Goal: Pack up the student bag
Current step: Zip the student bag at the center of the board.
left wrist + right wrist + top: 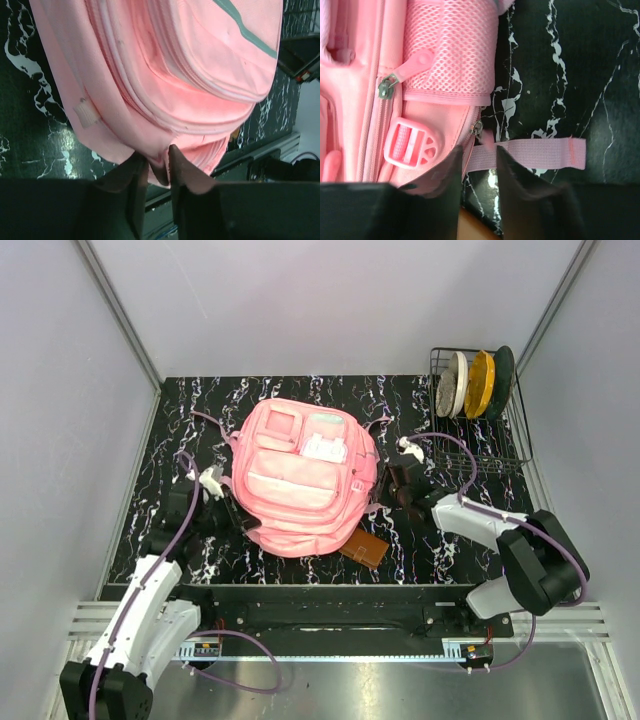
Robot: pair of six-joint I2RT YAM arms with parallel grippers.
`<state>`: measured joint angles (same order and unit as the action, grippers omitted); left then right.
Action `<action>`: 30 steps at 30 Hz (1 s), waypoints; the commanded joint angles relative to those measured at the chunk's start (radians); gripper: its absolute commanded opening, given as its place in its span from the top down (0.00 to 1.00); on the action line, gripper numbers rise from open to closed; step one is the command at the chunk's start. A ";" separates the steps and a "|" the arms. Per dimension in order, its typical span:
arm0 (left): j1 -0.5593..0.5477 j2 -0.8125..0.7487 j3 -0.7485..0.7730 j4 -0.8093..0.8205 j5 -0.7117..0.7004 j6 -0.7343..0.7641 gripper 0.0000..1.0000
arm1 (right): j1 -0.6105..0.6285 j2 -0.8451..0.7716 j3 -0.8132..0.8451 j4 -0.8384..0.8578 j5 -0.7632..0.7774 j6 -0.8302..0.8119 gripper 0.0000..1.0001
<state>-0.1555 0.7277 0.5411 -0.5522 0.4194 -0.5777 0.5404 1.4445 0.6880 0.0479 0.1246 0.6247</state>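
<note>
The student bag [305, 475], a large pink backpack, lies flat in the middle of the black marbled table. My left gripper [235, 515] is at its near left edge. In the left wrist view the left gripper [157, 165] is shut on a fold of the bag's pink fabric [165, 75]. My right gripper [395, 485] is at the bag's right side. In the right wrist view the right gripper [479, 160] is narrowly open over a pink strap [530, 152], just below a zipper pull [479, 127], and holds nothing. A pink buckle [410, 145] sits to the left.
A brown flat item [365, 548] pokes out from under the bag's near right corner; it also shows in the right wrist view [475, 227]. A wire rack [500, 445] with upright plates [475, 385] stands at the back right. Grey walls close in three sides.
</note>
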 commanded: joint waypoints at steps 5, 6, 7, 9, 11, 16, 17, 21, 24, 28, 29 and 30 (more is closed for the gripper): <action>-0.062 -0.063 -0.021 0.135 0.075 -0.083 0.44 | -0.003 -0.177 0.007 -0.103 -0.082 -0.011 0.22; -0.085 -0.070 -0.017 0.133 0.046 -0.097 0.35 | -0.003 -0.194 0.007 -0.123 -0.071 -0.008 0.18; -0.114 -0.076 -0.004 0.126 -0.018 -0.103 0.23 | -0.005 -0.228 0.016 -0.167 -0.059 -0.005 0.16; -0.191 -0.080 0.017 0.104 -0.121 -0.117 0.16 | -0.005 -0.272 0.030 -0.215 -0.048 -0.002 0.12; -0.251 -0.079 0.060 0.065 -0.183 -0.122 0.07 | -0.003 -0.295 0.034 -0.241 -0.040 0.000 0.11; -0.306 -0.071 0.196 -0.061 -0.366 -0.070 0.01 | -0.003 -0.386 0.044 -0.293 -0.003 0.012 0.07; -0.305 -0.068 0.216 -0.077 -0.382 -0.056 0.01 | -0.005 -0.400 0.044 -0.296 -0.003 0.012 0.05; -0.306 -0.028 0.307 -0.078 -0.418 0.018 0.01 | -0.005 -0.449 0.036 -0.280 -0.049 0.038 0.00; -0.306 0.036 0.362 -0.058 -0.416 0.053 0.01 | -0.003 -0.464 0.030 -0.261 -0.098 0.078 0.00; -0.306 0.078 0.408 -0.028 -0.445 0.084 0.01 | -0.005 -0.481 0.033 -0.234 -0.155 0.102 0.00; -0.305 0.084 0.414 -0.020 -0.449 0.091 0.01 | -0.005 -0.484 0.033 -0.230 -0.160 0.109 0.00; -0.306 0.099 0.422 -0.011 -0.452 0.107 0.01 | -0.003 -0.487 0.030 -0.217 -0.160 0.121 0.00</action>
<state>-0.4580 0.7982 0.9089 -0.6231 0.0238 -0.5419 0.5373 0.9874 0.6937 -0.2287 0.0204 0.6987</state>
